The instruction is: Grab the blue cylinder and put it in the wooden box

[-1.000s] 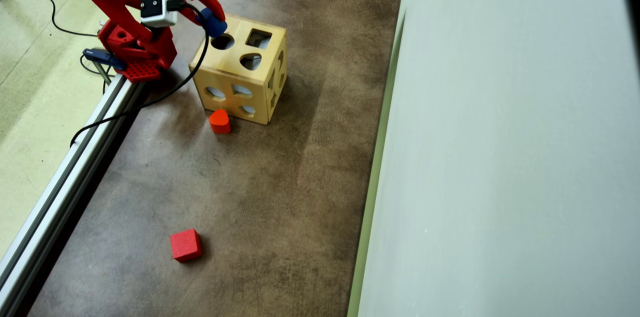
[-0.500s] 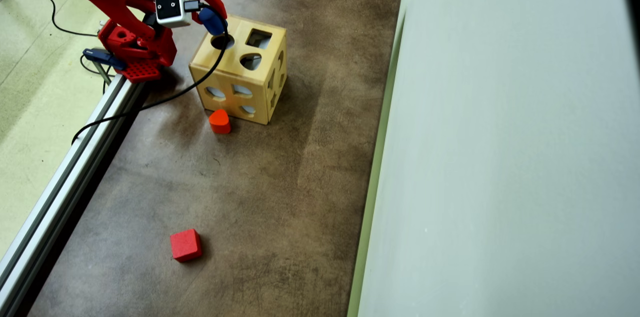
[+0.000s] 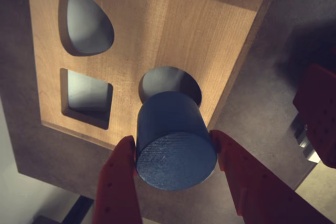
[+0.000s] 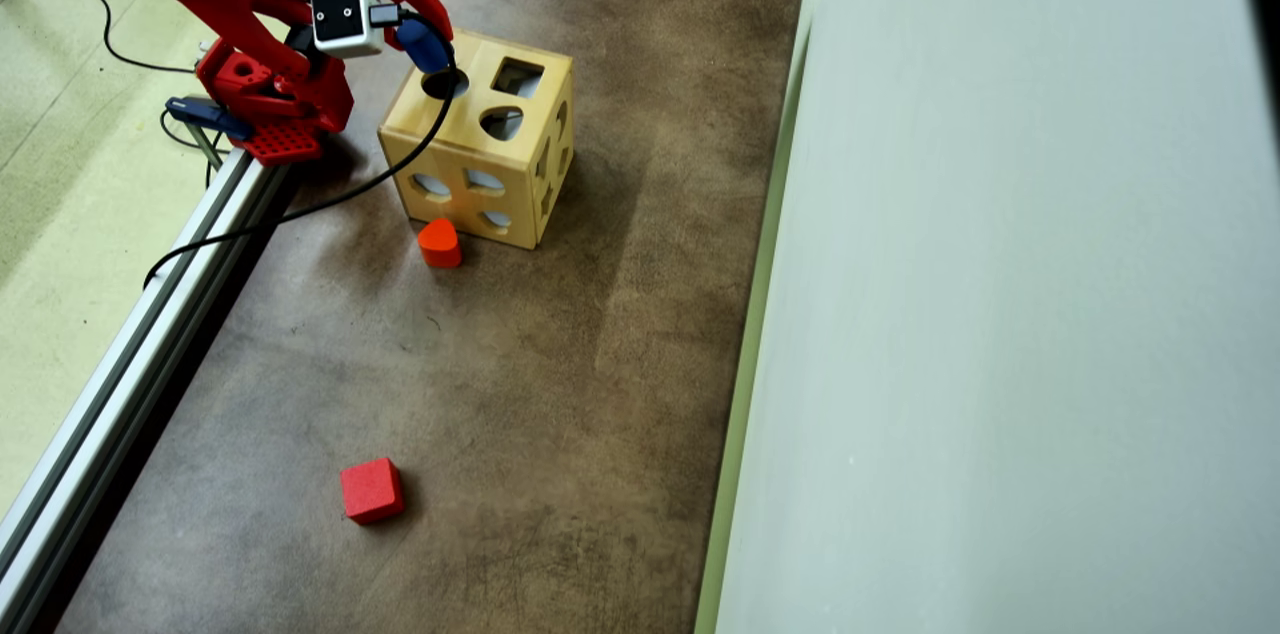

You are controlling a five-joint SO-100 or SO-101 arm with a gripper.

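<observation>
In the wrist view we look down on the top face of the wooden box (image 3: 157,30), which fills the upper left and centre of the frame. Our gripper (image 3: 176,148) is clamped on the blue cylinder (image 3: 173,145): one red finger (image 3: 118,182) presses its left side and the other its right, both rising from the bottom edge. The cylinder sits at the lower centre of the frame, one flat round end facing the camera, its far end overlapping the round hole (image 3: 170,81) in the box top (whether it has entered the hole we cannot tell). A rounded-triangle hole (image 3: 86,22) lies at the upper left and a square hole (image 3: 86,95) below it.

In the overhead view the red arm (image 4: 250,24) reaches in from the upper left corner. The gripper (image 4: 430,54) holds the blue cylinder (image 4: 424,44) at the round hole (image 4: 445,84) near the left corner of the box top (image 4: 470,114). The box stands on the brown table (image 4: 520,364) in the upper left part of the frame. An orange-red rounded block (image 4: 439,242) rests just beside the box's lower face, and a red cube (image 4: 371,490) lies well apart, toward the bottom left.
</observation>
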